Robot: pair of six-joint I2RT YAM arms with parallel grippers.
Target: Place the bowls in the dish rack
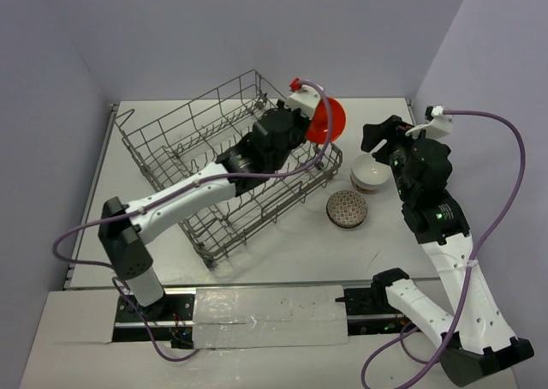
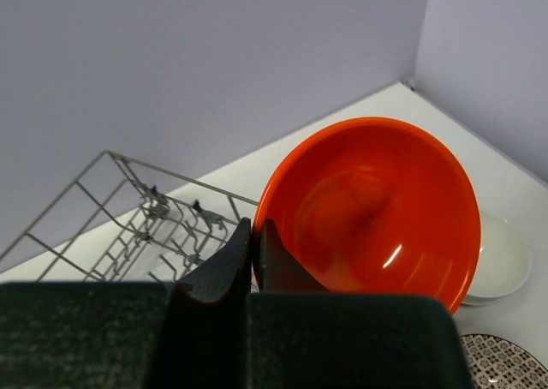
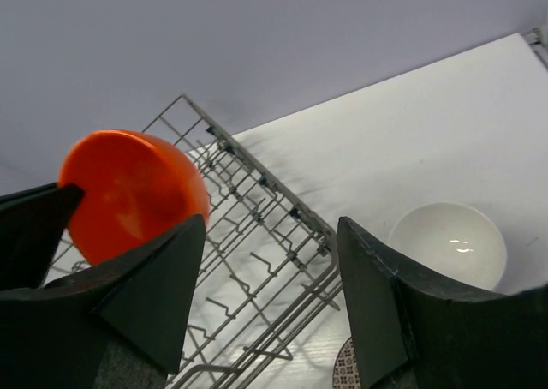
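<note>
Left gripper [image 2: 255,235] pinched on orange bowl [image 1: 325,120] rim; bowl tilted at dish rack [image 1: 171,140] 2 o'clock corner, seemingly clear of wires. Right gripper [image 3: 270,243] spread, empty, near white bowl [image 1: 371,173]; patterned bowl [image 1: 347,209] at its 7 o'clock.

The left arm [image 1: 184,192] and right arm [image 1: 458,273] are built alike: smooth white links between chunky matte-black joint housings, on black bases, with a small green light [image 1: 438,207] on the right one. A thin purple cable [image 1: 73,232] runs along the left arm to a white wrist mount [image 1: 301,98] with a red tip, and a second cable [image 1: 521,153] runs to the right arm's white mount [image 1: 435,119]. The left gripper [image 2: 255,235] and right gripper [image 3: 272,235] have plain black wedge-shaped fingers [image 3: 158,286] with a dull, faintly grained surface
</note>
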